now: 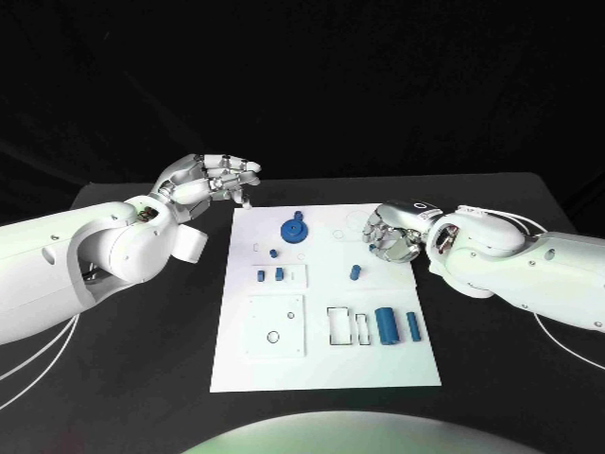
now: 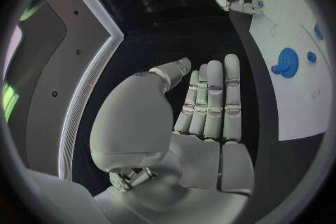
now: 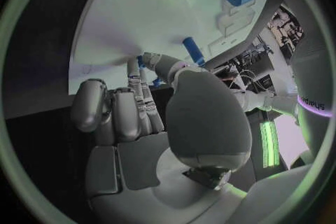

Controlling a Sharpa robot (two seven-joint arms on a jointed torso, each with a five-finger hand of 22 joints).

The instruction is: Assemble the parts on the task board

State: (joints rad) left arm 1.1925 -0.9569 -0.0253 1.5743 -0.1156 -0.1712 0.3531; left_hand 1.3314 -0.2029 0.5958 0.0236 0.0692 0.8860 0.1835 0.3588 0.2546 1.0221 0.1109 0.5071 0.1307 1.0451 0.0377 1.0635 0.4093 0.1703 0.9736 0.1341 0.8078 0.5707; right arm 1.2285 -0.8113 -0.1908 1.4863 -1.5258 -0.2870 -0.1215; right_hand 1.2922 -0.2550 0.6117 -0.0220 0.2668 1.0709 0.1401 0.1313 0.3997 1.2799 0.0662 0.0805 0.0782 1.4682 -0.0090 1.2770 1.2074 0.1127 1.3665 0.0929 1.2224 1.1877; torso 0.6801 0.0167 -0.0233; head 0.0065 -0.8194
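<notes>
The white task board lies in the middle of the black table. On it are a blue gear, small blue parts, a short blue peg and two blue cylinders. My left hand hovers off the board's far left corner. Its fingers are straight with nothing in them. My right hand hangs over the board's right edge, fingers loosely bent. The peg lies just past its fingertips, and I see a small blue part held between them.
White raised blocks and a rectangular outline sit on the near half of the board. Bare black table lies on both sides. Thin white cables trail beside my left arm.
</notes>
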